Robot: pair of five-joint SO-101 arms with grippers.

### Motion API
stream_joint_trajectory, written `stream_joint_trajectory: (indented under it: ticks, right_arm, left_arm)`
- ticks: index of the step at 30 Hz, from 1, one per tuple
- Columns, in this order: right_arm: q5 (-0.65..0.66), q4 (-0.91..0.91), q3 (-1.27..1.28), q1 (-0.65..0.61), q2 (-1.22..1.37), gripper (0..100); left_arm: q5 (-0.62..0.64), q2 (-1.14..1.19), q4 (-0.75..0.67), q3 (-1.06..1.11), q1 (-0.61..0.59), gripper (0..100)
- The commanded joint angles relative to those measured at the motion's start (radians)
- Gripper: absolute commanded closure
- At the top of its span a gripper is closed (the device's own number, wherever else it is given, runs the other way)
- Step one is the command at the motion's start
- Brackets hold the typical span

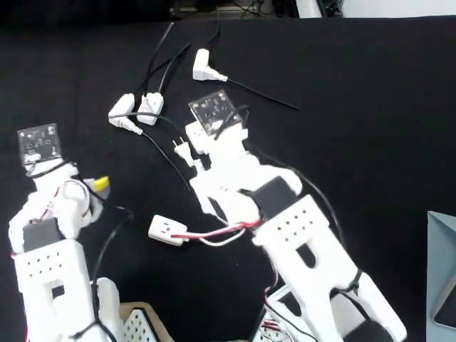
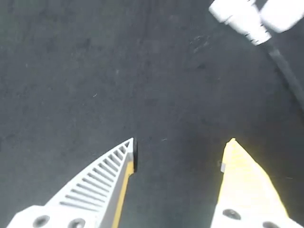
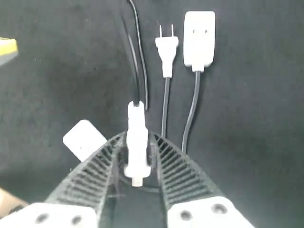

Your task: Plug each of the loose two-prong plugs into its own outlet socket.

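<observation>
The left gripper (image 2: 182, 142) hangs wide apart over bare black surface with nothing between its fingers, probably free to steady a socket.

The right gripper (image 3: 137, 140) is clamped on a slim white plug body (image 3: 137, 137). The plug is held lengthwise, its prong end pointing back toward the wrist, away from the white rectangular socket (image 3: 199, 38) lying ahead.

From above, a small white two-prong plug (image 1: 182, 150) lies just beside the right arm (image 1: 299, 228), and a white two-slot socket block (image 1: 167, 230) sits nearer the bases — all on a matte black tabletop (image 1: 370, 107). Past its far edge are cables (image 1: 246, 7) and a pale wall (image 1: 399, 7).
</observation>
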Motion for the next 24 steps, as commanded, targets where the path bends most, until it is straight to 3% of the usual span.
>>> stream_joint_trajectory:
  ticks: [1, 6, 10, 15, 24]
  right_arm:
    - [0.021, -0.087, 0.041, -0.043, -0.074, 98.7]
    - [0.015, -0.109, 0.081, -0.084, -0.17, 98.7]
    - [0.012, -0.103, 0.088, -0.084, -0.243, 98.7]
    - [0.018, -0.106, 0.156, -0.135, -0.323, 98.7]
    - [0.02, -0.107, 0.251, -0.259, -0.418, 98.7]
  left_arm:
    - [0.064, -0.187, 0.04, -0.056, 0.131, 71]
    - [0.175, -0.391, 0.034, -0.012, 0.255, 84]
    - [0.175, -0.519, -0.041, 0.053, 0.334, 97]
    - [0.181, -0.635, -0.126, 0.174, 0.412, 95]
    - [0.175, -0.749, -0.121, 0.226, 0.595, 95]
